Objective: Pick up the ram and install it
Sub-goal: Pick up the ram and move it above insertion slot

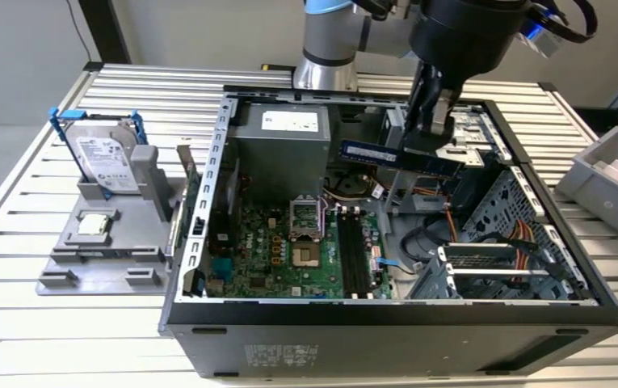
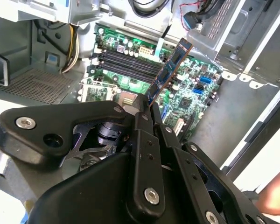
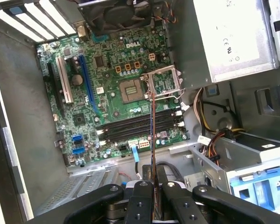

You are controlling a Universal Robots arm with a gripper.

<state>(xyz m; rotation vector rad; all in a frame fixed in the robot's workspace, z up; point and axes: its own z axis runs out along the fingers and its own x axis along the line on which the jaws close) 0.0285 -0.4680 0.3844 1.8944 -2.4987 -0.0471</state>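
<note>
The ram [image 1: 393,155] is a thin blue circuit-board stick, held level in the air above the open computer case [image 1: 395,311]. My gripper [image 1: 430,133] is shut on it near its middle, with the ends sticking out toward the exterior view's left and right. In the second wrist view the ram [image 2: 171,69] juts out from my gripper [image 2: 147,110] over the green motherboard. The first wrist view shows the ram [image 3: 152,140] edge-on between the fingertips of my gripper [image 3: 152,185], above the long black slots [image 3: 140,128]. Those slots [image 1: 354,252] lie well below the stick.
A silver hard drive in a blue frame [image 1: 104,152] stands on a grey fixture [image 1: 82,271] at the exterior view's left, beside a small square chip [image 1: 95,224]. A grey bin [image 1: 611,190] sits at the right. Power supply [image 1: 282,141], cables and drive cage [image 1: 502,271] crowd the case.
</note>
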